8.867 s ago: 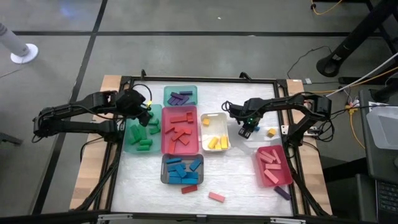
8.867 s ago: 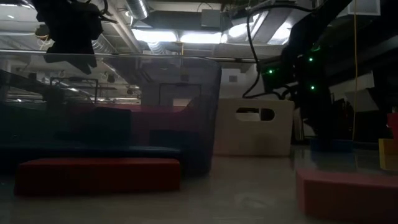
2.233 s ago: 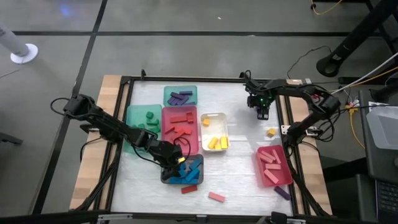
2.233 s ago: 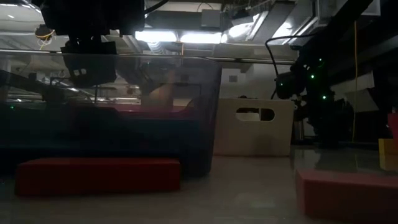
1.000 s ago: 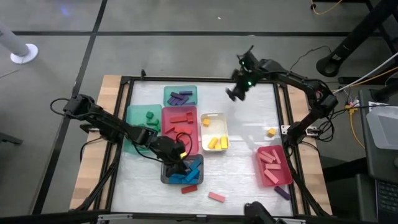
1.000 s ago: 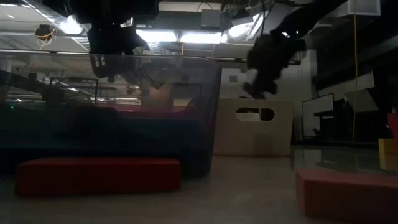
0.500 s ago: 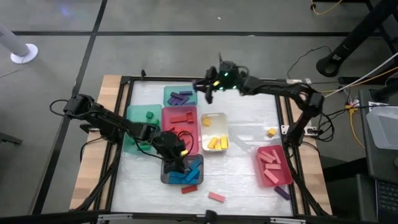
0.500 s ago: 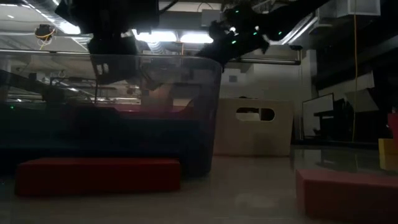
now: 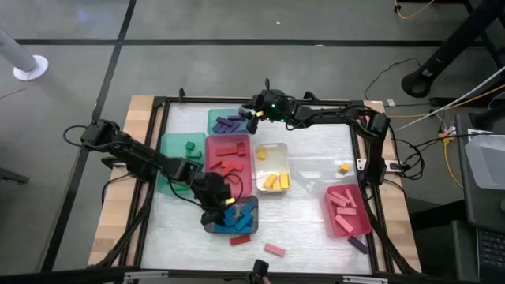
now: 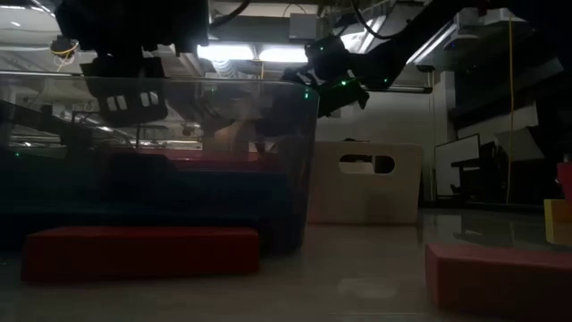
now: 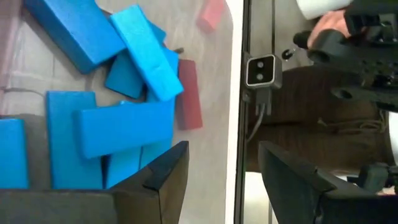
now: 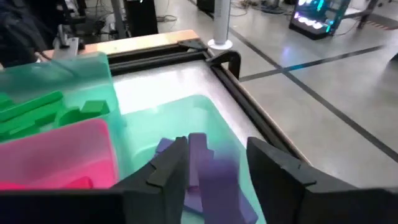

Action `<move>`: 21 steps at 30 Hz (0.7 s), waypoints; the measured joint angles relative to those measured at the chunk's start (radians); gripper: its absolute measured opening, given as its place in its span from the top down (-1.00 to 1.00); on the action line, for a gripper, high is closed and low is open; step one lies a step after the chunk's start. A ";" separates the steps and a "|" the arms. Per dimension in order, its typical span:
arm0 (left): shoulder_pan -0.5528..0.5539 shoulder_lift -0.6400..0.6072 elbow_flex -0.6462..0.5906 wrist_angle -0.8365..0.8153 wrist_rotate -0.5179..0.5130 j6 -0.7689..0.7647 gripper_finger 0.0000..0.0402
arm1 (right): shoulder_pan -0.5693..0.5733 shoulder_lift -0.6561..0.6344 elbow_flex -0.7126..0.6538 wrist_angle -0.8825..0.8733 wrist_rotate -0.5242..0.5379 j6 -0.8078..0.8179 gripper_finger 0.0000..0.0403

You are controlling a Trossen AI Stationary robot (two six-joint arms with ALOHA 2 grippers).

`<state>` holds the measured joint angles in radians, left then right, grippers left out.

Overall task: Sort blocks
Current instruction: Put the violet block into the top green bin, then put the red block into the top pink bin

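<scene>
Now swung across from right of the white tray to hang over the teal tray (image 9: pixel 229 122) of purple blocks (image 12: pixel 205 171), right gripper (image 9: pixel 254 117) open and empty, suggesting a release; left gripper (image 9: pixel 211 214), also open, hovering over blue blocks (image 11: pixel 124 124).

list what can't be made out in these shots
- Low view: the blocks inside the grey tray are hidden by its dark wall.
- High view: the left claw covers part of the blue blocks below it.
- Right wrist view: the purple blocks are partly hidden by the right claw and blurred.
- Left wrist view: the pink block is cut off by the edge.
</scene>
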<state>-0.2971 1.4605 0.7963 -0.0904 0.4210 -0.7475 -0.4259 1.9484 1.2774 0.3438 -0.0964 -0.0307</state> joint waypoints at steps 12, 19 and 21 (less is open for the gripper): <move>-0.048 0.000 0.000 0.063 -0.083 -0.020 0.09 | 0.001 -0.073 0.000 -0.047 -0.009 -0.002 -0.05; -0.191 0.000 0.032 0.234 -0.219 -0.122 0.09 | 0.000 -0.262 0.000 -0.199 -0.021 -0.004 -0.02; -0.246 0.000 0.059 0.231 -0.302 -0.137 0.10 | 0.000 -0.304 0.000 -0.236 -0.031 -0.003 -0.02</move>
<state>-0.5431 1.4605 0.8557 0.1403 0.1186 -0.8846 -0.4255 1.6442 1.2774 0.1080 -0.1275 -0.0341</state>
